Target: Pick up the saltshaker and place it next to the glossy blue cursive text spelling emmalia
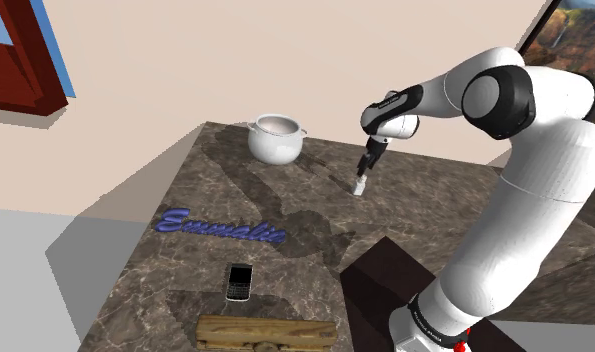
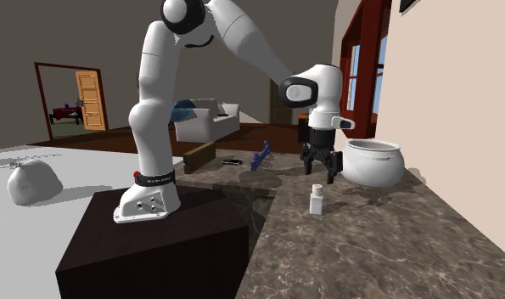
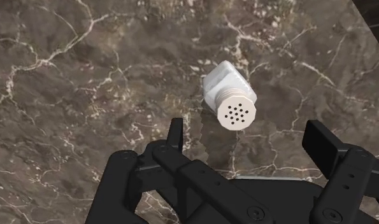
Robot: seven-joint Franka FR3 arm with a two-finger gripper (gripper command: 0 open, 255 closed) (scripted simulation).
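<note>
A small white saltshaker (image 1: 360, 186) (image 2: 317, 200) stands upright on the dark marble table (image 1: 185, 180). In the wrist view its perforated cap (image 3: 235, 114) faces the camera. My black gripper (image 1: 368, 166) (image 2: 322, 173) (image 3: 248, 140) hangs just above it, open, the fingers (image 3: 176, 137) wide apart and touching nothing. The glossy blue cursive text (image 1: 220, 229) (image 2: 260, 158) lies on the table toward the shoulder view's left, well away from the shaker.
A white pot (image 1: 276, 137) (image 2: 373, 161) stands at the table's far end, close to the shaker. A black phone (image 1: 240, 281) and a wooden block (image 1: 266, 333) lie nearer the shoulder camera than the text. The dark stand (image 1: 385, 285) borders the table.
</note>
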